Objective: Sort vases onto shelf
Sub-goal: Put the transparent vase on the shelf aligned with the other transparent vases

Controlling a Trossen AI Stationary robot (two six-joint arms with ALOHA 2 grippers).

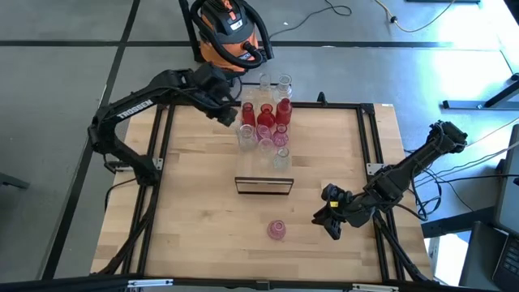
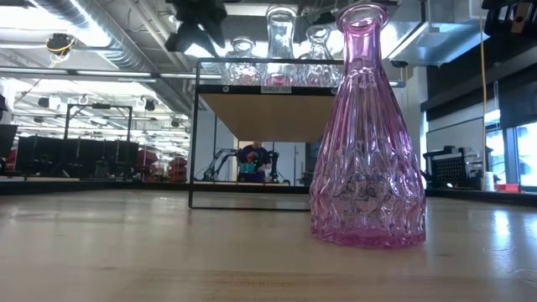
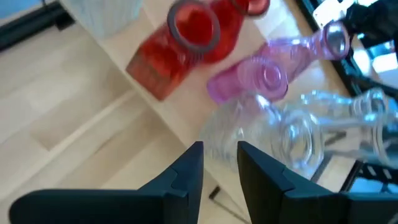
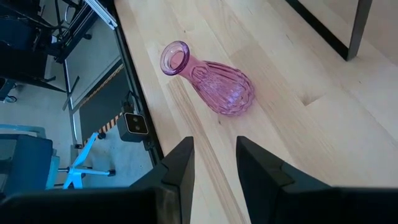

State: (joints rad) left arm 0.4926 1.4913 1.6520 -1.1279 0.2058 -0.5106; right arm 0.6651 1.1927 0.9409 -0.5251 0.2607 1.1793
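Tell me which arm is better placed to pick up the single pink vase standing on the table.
The right. The right gripper sits close beside the pink vase, fingers open and empty. The left gripper is far off, over the shelf.

The high view looks straight down; the low view sits level, close behind the pink vase, shared with the right wrist view.

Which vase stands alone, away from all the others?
The pink vase on the bare tabletop, near the right gripper. All the other vases crowd together on the shelf.
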